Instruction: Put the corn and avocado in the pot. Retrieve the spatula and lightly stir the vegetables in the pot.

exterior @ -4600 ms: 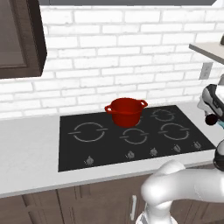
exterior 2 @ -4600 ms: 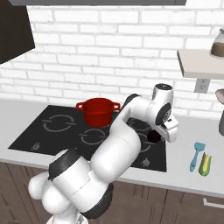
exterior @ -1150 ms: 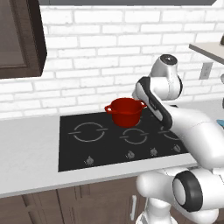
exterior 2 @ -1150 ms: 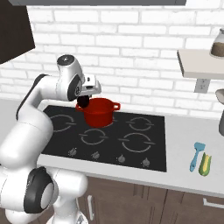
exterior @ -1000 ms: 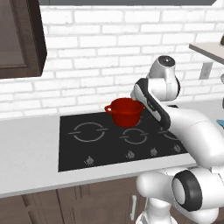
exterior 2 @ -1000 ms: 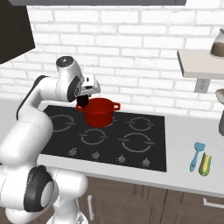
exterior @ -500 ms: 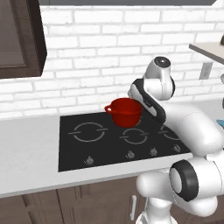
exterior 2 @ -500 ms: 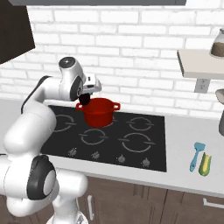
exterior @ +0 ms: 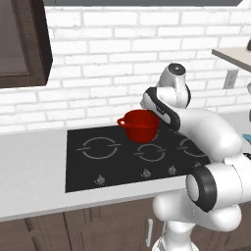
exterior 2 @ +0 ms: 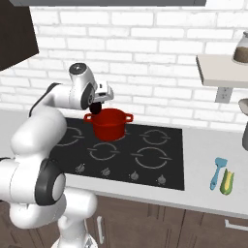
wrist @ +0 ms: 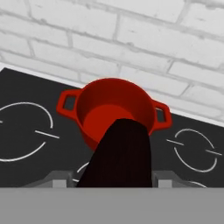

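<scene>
The avocado (wrist: 122, 153) is clamped in the gripper (exterior 2: 96, 107) just above the red pot (exterior 2: 110, 123) on the cooktop's (exterior 2: 160, 160) back burner, while the corn (exterior 2: 226, 181) is left on the counter (exterior 2: 208, 145) (beside a blue spatula (exterior 2: 217, 172)).

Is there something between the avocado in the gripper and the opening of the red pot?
Nothing visible. The gripper holds the avocado close above the pot, whose mouth is uncovered, with its bare red floor showing.

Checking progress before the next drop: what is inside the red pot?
In the hand view the pot shows bare red wall and floor; the avocado in the pincer covers its near part.
</scene>
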Controlling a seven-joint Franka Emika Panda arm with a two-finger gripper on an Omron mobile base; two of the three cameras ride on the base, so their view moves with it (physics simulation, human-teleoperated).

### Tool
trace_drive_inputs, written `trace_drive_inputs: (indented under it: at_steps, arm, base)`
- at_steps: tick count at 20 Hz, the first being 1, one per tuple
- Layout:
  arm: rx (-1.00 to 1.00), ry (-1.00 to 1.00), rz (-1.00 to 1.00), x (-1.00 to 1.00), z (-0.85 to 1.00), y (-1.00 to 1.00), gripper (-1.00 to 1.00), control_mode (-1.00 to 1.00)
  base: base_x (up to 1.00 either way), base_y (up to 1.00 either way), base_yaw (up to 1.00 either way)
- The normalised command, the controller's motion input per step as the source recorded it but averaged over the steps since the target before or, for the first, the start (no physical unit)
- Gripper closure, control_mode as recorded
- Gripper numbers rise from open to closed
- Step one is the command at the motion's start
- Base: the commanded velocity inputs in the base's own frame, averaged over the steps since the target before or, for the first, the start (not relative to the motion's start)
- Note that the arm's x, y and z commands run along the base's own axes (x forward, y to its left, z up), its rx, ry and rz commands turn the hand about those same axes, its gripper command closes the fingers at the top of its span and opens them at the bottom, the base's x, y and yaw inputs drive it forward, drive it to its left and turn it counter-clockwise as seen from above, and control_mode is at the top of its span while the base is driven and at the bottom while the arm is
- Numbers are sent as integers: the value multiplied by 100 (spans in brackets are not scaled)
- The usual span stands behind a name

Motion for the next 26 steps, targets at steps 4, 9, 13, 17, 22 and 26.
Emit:
trace_drive_inputs:
  at_steps: [4, 9, 13, 17, 22, 26]
  arm:
    - [0, 0, 0, 16, -18, 0, 100, -100]
    - [0, 0, 0, 14, -23, 0, 100, -100]
    - [0, 0, 0, 20, -25, 0, 100, -100]
    - [0, 0, 0, 25, -19, 0, 100, -100]
    - [0, 0, 0, 27, -13, 0, 100, -100]
    - [0, 0, 0, 22, -11, 0, 100, -100]
  base:
    - [0, 0, 0]
    - [0, 0, 0]
    - [0, 0, 0]
    - [0, 0, 0]
    - [0, 0, 0]
    - [0, 0, 0]
